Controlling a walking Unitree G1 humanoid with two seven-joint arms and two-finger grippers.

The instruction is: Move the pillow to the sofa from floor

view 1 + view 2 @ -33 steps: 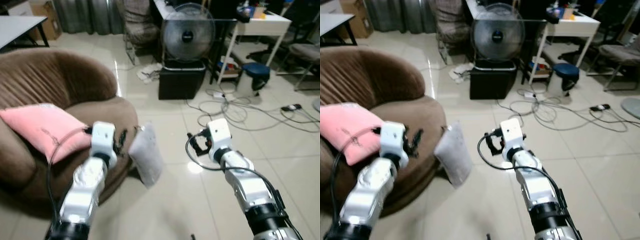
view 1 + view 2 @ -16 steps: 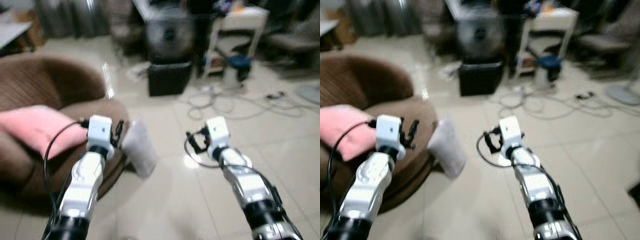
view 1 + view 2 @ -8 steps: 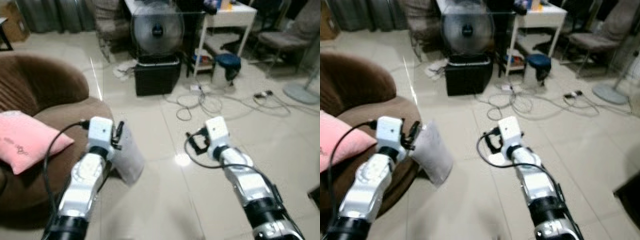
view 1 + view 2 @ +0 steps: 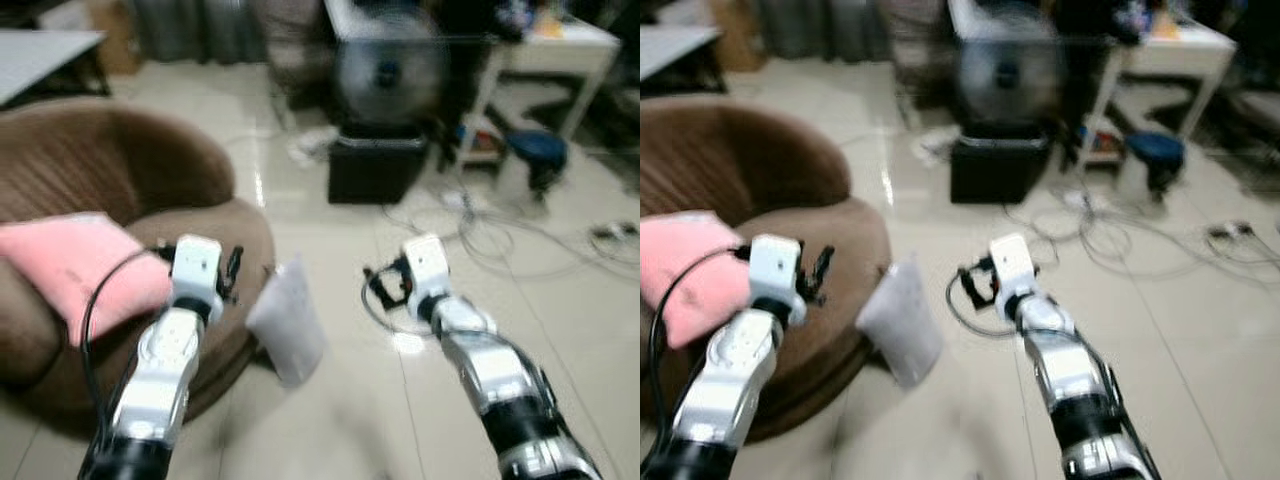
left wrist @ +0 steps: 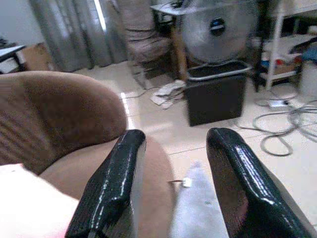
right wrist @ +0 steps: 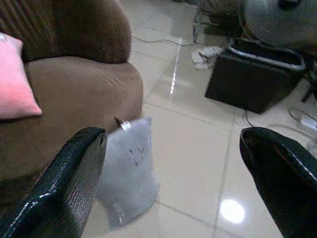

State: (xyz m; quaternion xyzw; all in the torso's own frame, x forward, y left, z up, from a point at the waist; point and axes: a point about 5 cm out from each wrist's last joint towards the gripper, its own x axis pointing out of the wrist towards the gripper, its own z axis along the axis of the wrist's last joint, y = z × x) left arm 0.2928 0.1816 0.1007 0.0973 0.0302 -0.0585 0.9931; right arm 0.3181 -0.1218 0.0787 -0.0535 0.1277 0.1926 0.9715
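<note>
Pillow (image 4: 288,322), the grey one, stands on the tile floor (image 4: 340,410) & leans on the front of the brown sofa (image 4: 120,190). It sits tipped, one corner up, w/ a small white tag near the top. That lean is what keeps it standing, I think.

My left gripper (image 5: 173,183) is up over the sofa edge, just beside the pillow's top, not touching it. Its two black fingers (image 5: 111,186) stand apart, so it is open, w/ the pillow's top corner showing in the gap. My right gripper (image 6: 173,178) hangs over the floor on the other side of the pillow, near but not touching. Its fingers are spread very wide, prob so they can fit round the soft fat pillow.

Nothing is held yet. So the job is only at the start: both arms are on each side of the pillow, ready to close in on it.

A pink pillow (image 4: 85,260) lies on the sofa seat already. That one isn't my job.

A fan (image 5: 218,29) on a black box (image 5: 215,91) stands farther back, w/ cables (image 4: 480,235) on the floor near it, well apart from me.
</note>
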